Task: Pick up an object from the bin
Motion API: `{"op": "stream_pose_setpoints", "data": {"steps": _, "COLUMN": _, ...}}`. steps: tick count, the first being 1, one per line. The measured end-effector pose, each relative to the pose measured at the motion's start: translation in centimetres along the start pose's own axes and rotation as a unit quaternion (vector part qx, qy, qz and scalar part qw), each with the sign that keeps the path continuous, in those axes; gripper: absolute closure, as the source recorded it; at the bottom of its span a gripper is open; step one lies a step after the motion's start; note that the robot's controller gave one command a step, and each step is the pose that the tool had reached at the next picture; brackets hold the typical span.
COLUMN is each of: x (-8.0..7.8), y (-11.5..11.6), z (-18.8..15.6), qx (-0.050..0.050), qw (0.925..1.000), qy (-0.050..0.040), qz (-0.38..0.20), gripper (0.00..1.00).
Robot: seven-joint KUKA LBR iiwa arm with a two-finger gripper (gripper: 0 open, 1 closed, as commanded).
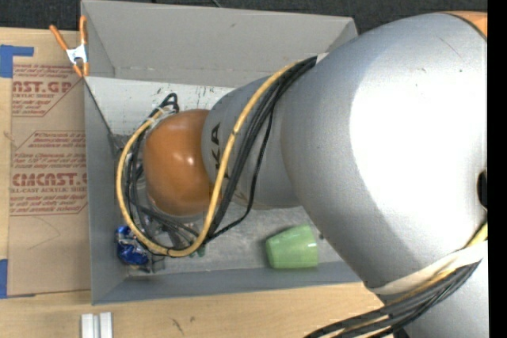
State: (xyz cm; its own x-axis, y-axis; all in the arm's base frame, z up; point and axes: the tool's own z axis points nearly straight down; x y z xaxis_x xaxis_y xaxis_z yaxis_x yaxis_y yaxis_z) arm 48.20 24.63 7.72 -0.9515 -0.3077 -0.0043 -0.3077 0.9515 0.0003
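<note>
The arm (380, 162) reaches from the right deep into the bin (214, 32). Its orange cover (176, 162) sits low over the left part of the floor, with yellow and black cables (123, 178) looped round it. Under the cover, dark parts of the gripper (162, 232) show near the near-left corner; whether it is apart or together I cannot tell. Just beside it, in that corner, lies a small blue thing (129, 246), perhaps crumpled, and whether the two touch is unclear. A pale green block (292, 247) with rounded edges lies by the near wall, further right, apart from the gripper.
</note>
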Motion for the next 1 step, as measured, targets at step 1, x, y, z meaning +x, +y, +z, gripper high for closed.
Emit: {"op": "stream_pose_setpoints", "data": {"steps": 1, "x": -1.81, "y": -0.68, "z": -10.41, "qx": 0.000, "qw": 1.0000, "qy": -0.0033, "qz": 0.004, "gripper": 1.00}}
